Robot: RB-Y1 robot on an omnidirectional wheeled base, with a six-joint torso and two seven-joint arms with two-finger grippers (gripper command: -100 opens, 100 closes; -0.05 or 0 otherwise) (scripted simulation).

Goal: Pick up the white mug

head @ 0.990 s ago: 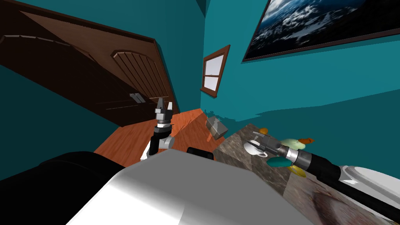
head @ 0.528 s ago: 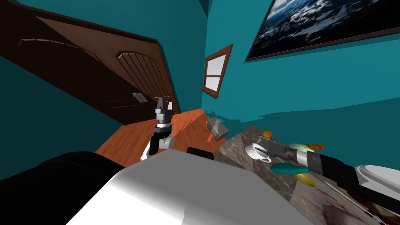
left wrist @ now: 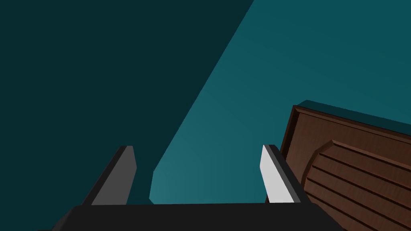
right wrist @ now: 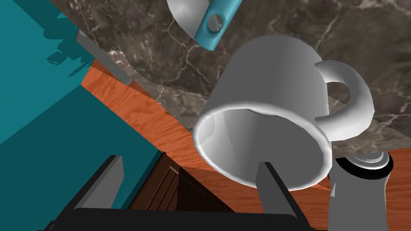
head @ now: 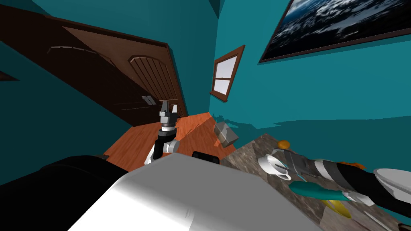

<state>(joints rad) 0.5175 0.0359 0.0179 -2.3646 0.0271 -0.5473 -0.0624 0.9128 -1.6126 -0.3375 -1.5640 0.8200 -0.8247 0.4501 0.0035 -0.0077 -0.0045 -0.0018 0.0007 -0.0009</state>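
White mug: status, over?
Left gripper open, raised. Right gripper open at white mug, one finger across its rim, not gripped. Teal-handled utensil beside mug, apart.

Left tool (left wrist: 197, 148) with its two fingers (left wrist: 273, 178) standing wide apart, teal wall (left wrist: 261, 80) beyond in a lit and a shaded part, dark brown door (left wrist: 353, 160) with a slatted arched panel beside one finger

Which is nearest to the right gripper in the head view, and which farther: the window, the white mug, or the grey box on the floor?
1. White mug, on the counter, at the right gripper.
2. Grey box, on the floor beyond the counter.
3. Window, up on the teal wall.
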